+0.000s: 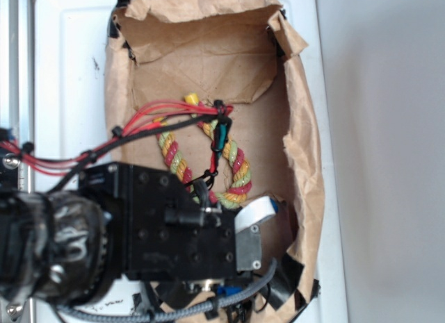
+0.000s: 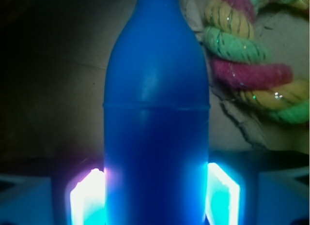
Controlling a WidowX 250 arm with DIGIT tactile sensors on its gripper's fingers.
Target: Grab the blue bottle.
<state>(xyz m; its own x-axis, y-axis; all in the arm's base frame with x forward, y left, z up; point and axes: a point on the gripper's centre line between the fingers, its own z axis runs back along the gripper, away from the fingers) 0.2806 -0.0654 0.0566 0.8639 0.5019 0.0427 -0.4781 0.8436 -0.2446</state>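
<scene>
Grasp apparently near complete: gripper (image 2: 156, 196) pads (image 2: 87, 198) flanking and seemingly clamped on blue bottle (image 2: 156, 113) at frame centre, rope toy (image 2: 247, 60) upper right; lift remaining.

Exterior view: arm over paper-lined bin

The black arm (image 1: 167, 226) reaches into a brown paper-lined bin (image 1: 302, 128) on a white tabletop (image 1: 69, 59). A red, yellow and green rope toy (image 1: 236, 174) lies beside it, under red wires (image 1: 149, 114).
</scene>
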